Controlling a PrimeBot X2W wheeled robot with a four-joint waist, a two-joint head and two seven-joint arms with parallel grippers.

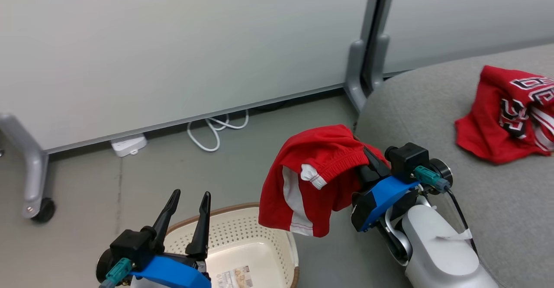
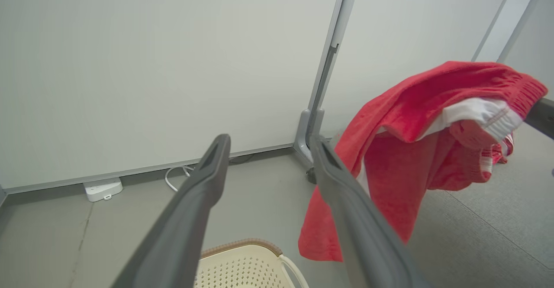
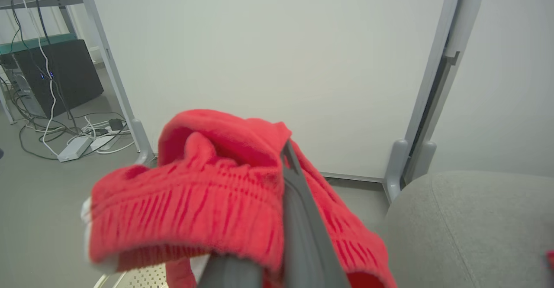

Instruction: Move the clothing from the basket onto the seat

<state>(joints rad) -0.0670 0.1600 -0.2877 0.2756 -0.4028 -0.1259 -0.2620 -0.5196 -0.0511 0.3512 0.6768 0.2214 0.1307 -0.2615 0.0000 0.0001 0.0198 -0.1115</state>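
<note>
Nearest the head camera, at the lower left, the left gripper (image 1: 191,192) points up with its two dark fingers spread well apart. It hovers over the near left part of the basket (image 1: 225,208). In its own wrist view the same gap between the fingers (image 2: 207,179) frames grey floor and a pale wall panel.

Just to the right, the cream perforated basket stands on the floor with its brown rim facing the wall. A label (image 1: 236,277) shows on its bare bottom. Beyond it, along the foot of the wall, lie a white adapter (image 1: 128,145) and a looped white cable (image 1: 216,130).

Further right, the red shorts (image 1: 316,166) hang in the air. They are bunched at the elastic waistband, and the white side stripe falls toward the basket's far right corner. The lower hem appears to hang clear of the rim. The right gripper (image 1: 368,166) is clamped on the waistband. In the right wrist view one dark finger (image 3: 298,201) lies against the gathered cloth, and the other is mostly buried under it. The shorts hang over the floor, between the basket and the rounded left edge of the seat (image 1: 433,119).

On the light-grey seat, well in from that left edge, the red jersey (image 1: 506,114) lies crumpled with its black-and-white lettering upward. The right side of the head view cuts it off.
</note>
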